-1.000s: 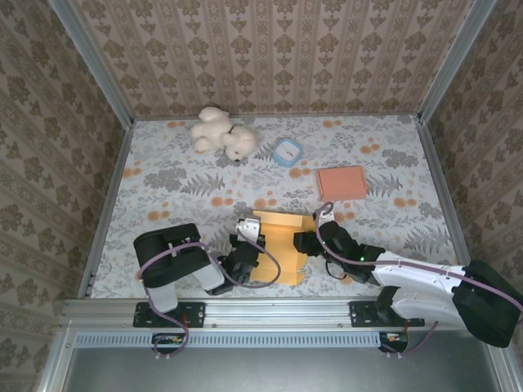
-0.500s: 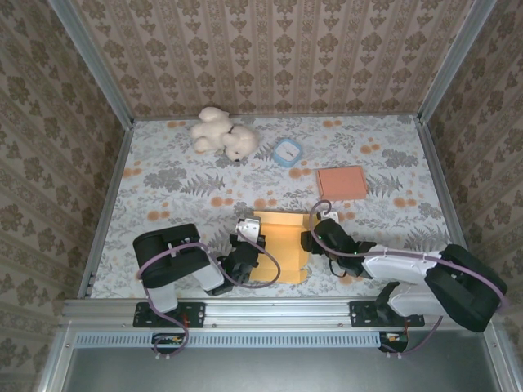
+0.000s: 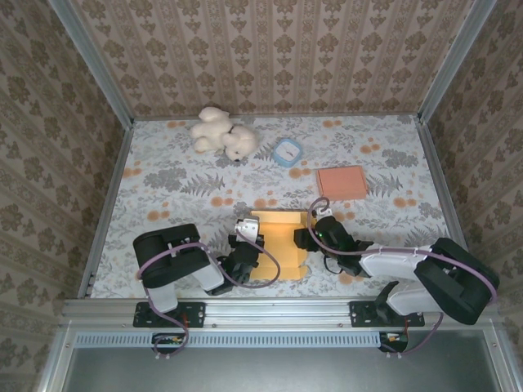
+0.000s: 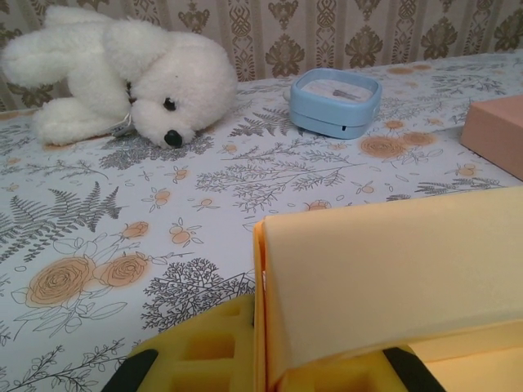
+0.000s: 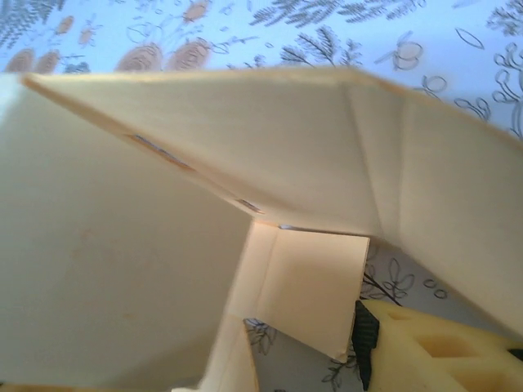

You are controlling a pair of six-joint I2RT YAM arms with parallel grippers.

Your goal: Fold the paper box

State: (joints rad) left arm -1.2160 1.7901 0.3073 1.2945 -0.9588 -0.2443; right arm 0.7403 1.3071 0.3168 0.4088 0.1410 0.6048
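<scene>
Lower centre, top view: box [image 3: 280, 245] half-folded on worktop [image 3: 163, 188]. Left claw [image 3: 252, 247] pinched shut on box's left wall, likely anchoring it while other side gets worked. Right claw [image 3: 301, 241] at right wall, probably to raise it; it's partly open, not clamped shut.

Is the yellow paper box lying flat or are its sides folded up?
Partly folded: the paper box has walls standing up from its base in both wrist views, and its top is open.
</scene>
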